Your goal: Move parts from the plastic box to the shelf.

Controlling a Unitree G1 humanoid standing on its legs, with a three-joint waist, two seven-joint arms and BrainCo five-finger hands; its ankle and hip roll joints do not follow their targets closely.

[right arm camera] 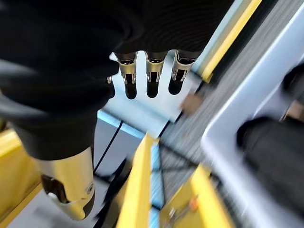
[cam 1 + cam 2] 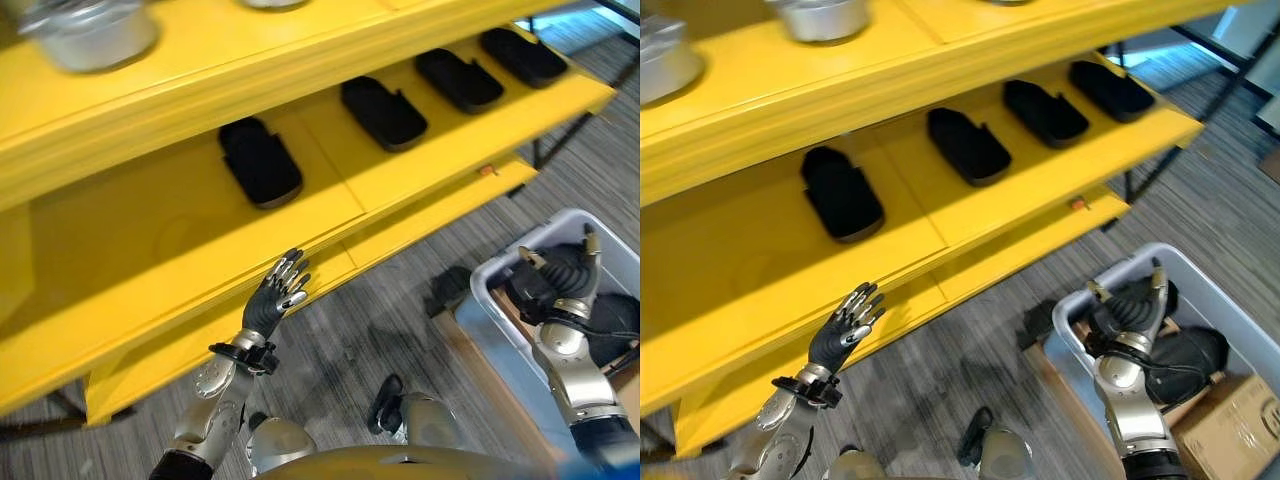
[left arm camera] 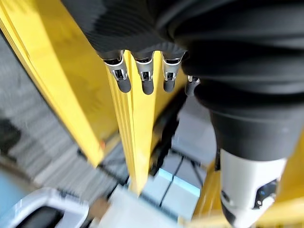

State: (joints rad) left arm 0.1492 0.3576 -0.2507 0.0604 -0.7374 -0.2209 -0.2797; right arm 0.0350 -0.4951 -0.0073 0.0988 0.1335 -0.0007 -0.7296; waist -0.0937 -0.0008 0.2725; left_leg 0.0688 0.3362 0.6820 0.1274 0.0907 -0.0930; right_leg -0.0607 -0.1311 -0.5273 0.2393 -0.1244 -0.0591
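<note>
- Black moulded parts point(image 2: 260, 160), four in a row on the yellow metal shelf's point(image 2: 120, 270) middle level; more dark parts in the pale grey plastic box point(image 2: 500, 275) on the floor, lower right.
- Eye views: left hand point(image 2: 277, 297) empty, fingers straight, by the shelf edge; right hand point(image 2: 1127, 310) splayed over the box.
- Left wrist view: fingers point(image 3: 145, 78) straight, grasping nothing.
- Right wrist view: fingers point(image 1: 152, 80) relaxed, box rim beside.
</note>
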